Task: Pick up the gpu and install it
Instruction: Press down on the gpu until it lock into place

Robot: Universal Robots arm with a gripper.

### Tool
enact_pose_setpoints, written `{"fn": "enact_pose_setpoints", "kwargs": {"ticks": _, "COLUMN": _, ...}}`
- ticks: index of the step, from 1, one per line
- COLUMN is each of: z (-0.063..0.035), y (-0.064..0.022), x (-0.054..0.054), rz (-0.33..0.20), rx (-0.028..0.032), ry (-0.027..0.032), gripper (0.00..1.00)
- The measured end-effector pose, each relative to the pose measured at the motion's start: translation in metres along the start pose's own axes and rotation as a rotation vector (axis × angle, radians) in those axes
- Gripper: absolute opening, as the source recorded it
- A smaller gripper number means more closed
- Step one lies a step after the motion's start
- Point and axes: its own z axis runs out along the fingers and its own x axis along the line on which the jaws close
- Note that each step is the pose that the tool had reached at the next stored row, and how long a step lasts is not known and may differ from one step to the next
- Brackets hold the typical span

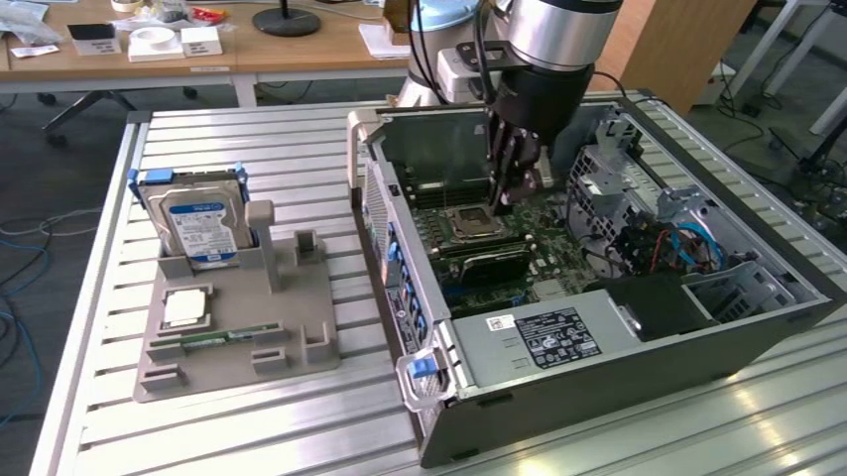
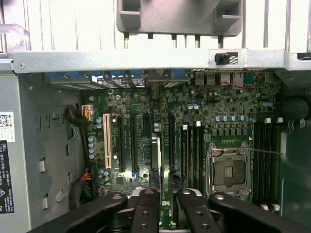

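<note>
Pincer [image 1: 510, 193] first. In the exterior view it hangs inside the open computer case [image 1: 609, 377], which lies on its side on the table [image 1: 238, 149], toward the exterior view's right edge. The arm comes straight down from above, and its dark fingers point down at the green board [image 1: 537, 243], right beside the square chip socket [image 1: 470, 220]. The gpu [image 1: 487, 260] looks like the dark flat card standing on its thin edge in the board, just beside the fingertips, on the side nearer the case's front wall. The grey holder [image 1: 232, 327] sits well apart, near the table's other edge, with the hard drive [image 1: 201, 230] standing in it.

In the wrist view, the pincer [image 2: 163, 194] has its two inner fingers [image 2: 146, 204] close together, with only a thin gap between them. I cannot tell if they are squeezing the card or just sitting over it. The gpu [image 2: 155, 153] shows as a thin strip seen from its edge, running among the long slots, with the socket [image 2: 229, 170] off to one side.

I think the card is light and stiff, but easy to hurt (it has tiny parts on it). The best place to hold it is by its plain top edge or its cover, with flat, gentle fingers, not on the little parts and not on the metal contacts.
</note>
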Motion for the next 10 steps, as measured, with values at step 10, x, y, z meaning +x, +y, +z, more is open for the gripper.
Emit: {"fn": "enact_pose_setpoints", "kwargs": {"ticks": 10, "z": 0.0, "y": 0.0, "x": 0.0, "rz": 0.0, "rx": 0.0, "ry": 0.0, "gripper": 0.11}}
